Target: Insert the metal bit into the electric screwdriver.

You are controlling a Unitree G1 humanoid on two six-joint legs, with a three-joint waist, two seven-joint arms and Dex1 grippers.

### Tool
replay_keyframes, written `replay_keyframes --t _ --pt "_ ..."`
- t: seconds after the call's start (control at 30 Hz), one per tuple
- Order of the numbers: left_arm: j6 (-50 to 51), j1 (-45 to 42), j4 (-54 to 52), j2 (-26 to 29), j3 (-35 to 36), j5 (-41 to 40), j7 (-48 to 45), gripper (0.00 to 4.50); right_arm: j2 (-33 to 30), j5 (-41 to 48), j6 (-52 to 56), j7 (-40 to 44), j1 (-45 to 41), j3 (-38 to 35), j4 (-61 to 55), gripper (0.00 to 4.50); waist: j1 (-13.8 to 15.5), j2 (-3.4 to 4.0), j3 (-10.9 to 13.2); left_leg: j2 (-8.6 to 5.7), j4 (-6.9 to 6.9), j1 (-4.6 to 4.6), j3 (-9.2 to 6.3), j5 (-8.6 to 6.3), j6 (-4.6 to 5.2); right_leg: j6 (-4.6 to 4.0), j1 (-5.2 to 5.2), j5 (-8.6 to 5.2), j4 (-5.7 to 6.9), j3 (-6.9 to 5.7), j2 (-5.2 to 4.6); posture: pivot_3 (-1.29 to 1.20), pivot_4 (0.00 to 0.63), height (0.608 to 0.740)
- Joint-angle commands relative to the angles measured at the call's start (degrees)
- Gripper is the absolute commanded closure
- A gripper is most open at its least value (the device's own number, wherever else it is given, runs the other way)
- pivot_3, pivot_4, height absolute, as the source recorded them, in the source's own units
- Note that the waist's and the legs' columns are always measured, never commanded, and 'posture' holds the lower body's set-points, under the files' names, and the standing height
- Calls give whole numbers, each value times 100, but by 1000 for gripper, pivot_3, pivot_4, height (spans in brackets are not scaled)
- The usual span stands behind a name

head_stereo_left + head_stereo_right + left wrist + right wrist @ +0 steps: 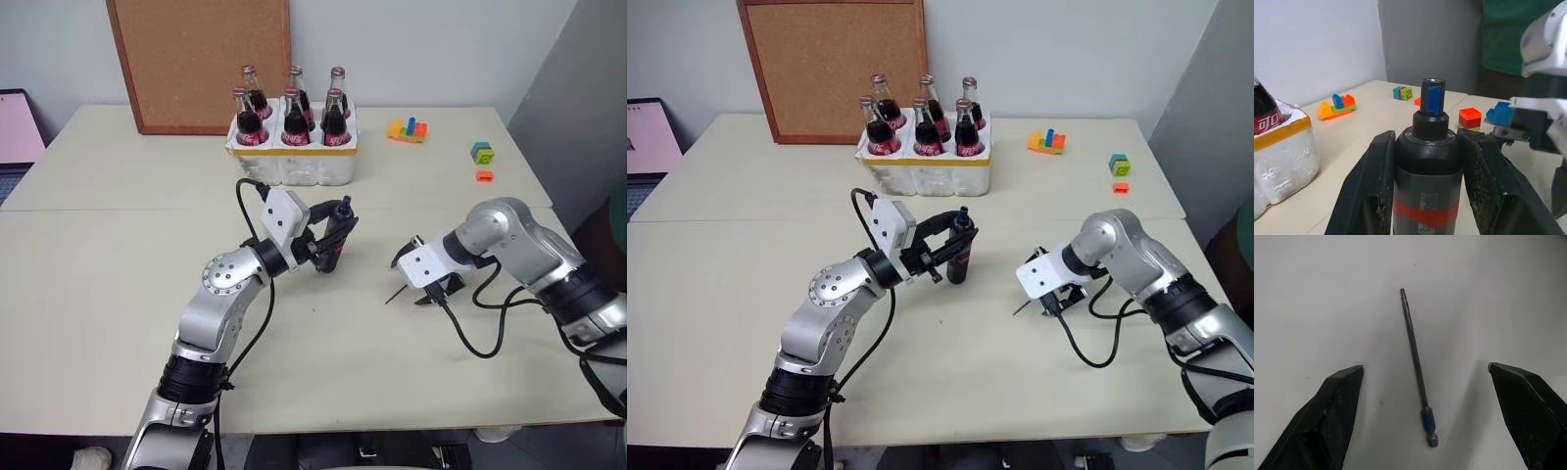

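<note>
On the left, the left gripper (328, 238) is clamped on the electric screwdriver (335, 238), holding it above the table (118, 284) with its red band between the fingers; the left wrist view shows the blue-marked socket end (1433, 96) standing clear of the fingers and free to receive the bit. Behind it, near the far edge, sits the white crate of cola bottles (292, 127), well apart from the work. Moving right, the metal bit (1416, 364) lies flat on the bare tabletop, untouched, and the right gripper (428, 289) hangs directly over it, pointing steeply down with its fingers spread wide; in the right wrist view the rod lies between the two fingertips with a clear gap on each side. The step in hand looks like the pickup. To do it well, the fingers should probably descend squarely so the rod stays centred, close across its shaft near the middle rather than at the blue-ringed shank end (1425, 420), and leave that end protruding for insertion. Such a thin rod is likely to roll or pivot if one finger meets it first. Farther right, small coloured toy bricks (407, 129) lie out of the way.
</note>
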Motion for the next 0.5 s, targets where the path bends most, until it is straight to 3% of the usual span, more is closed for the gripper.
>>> replay_keyframes --t 0.03,0.5 --pt "-69 -23 -136 38 115 62 80 2882 140 -400 -503 168 -283 143 450 410 -1 0 0 -1 0 1 1 0 0 0 0 0 1 1 -1 0 150 740" --pt "-118 7 -120 -36 90 91 131 2882 552 -1090 -837 413 -573 351 911 3387 -27 -1 -1 -1 9 25 0 3 1 -6 15 27 18 0 -3 0 150 740"
